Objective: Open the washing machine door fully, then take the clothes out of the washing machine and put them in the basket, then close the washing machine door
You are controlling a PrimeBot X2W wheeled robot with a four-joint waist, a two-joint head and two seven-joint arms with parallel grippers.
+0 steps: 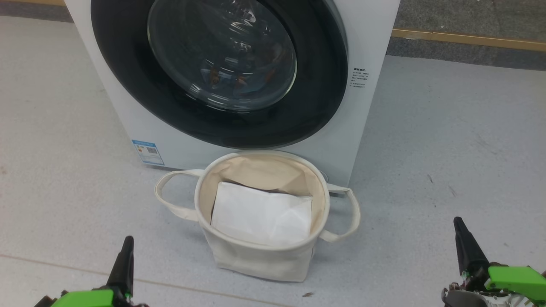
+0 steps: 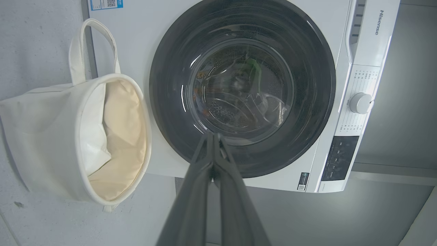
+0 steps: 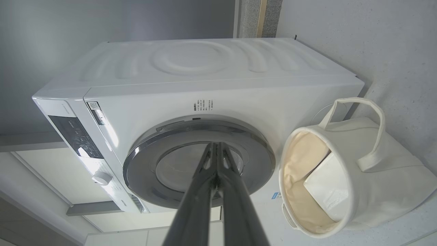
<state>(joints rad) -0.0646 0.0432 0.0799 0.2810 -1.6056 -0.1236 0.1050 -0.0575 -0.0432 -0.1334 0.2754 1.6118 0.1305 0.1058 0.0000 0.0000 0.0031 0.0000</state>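
Observation:
The white washing machine (image 1: 367, 38) stands in front of me with its washing machine door (image 1: 128, 64) slightly ajar. Through the glass I glimpse the clothes (image 1: 239, 79) as blue and orange patches. The cream basket (image 1: 256, 260) sits on the floor just before the machine, under the door. My left gripper (image 1: 127, 245) is shut and empty at the lower left, well short of the basket. My right gripper (image 1: 460, 226) is shut and empty at the lower right. In the wrist views the left gripper (image 2: 212, 136) and the right gripper (image 3: 215, 146) both point at the door (image 2: 170, 102) (image 3: 143, 171).
A flat white sheet (image 1: 262, 215) lies inside the basket. The machine's control panel with a round knob (image 2: 360, 103) runs along its top edge. Grey speckled floor (image 1: 448, 149) spreads to both sides, with a wooden strip (image 1: 469, 39) at the back right.

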